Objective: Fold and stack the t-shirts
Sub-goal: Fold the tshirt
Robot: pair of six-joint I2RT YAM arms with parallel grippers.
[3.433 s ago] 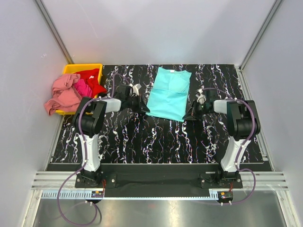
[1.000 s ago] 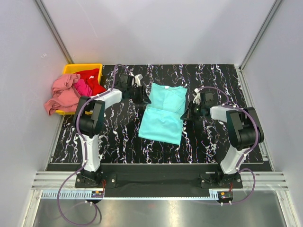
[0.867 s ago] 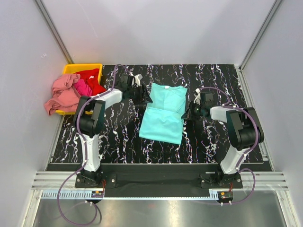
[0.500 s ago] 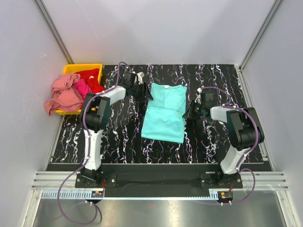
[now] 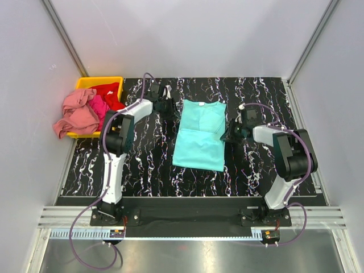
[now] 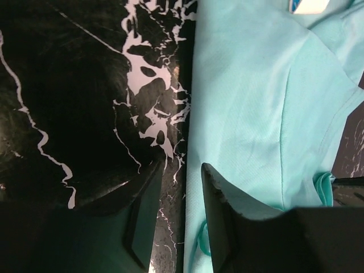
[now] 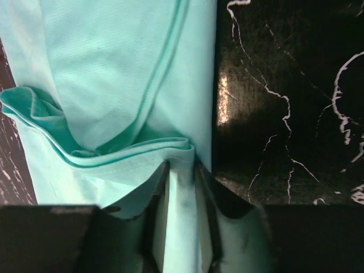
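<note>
The turquoise t-shirt (image 5: 201, 135) is lying between 2 grippers: left gripper (image 6: 183, 199) gaping over its edge, right gripper (image 7: 181, 187) slightly open around its hem, on the black marbled table (image 5: 142, 159).

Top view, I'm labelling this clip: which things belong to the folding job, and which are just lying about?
Job:
teal shirt, spread on the table
pink shirt, draped over the bin
magenta shirt
red shirt

Lying about:
yellow bin
table
</note>
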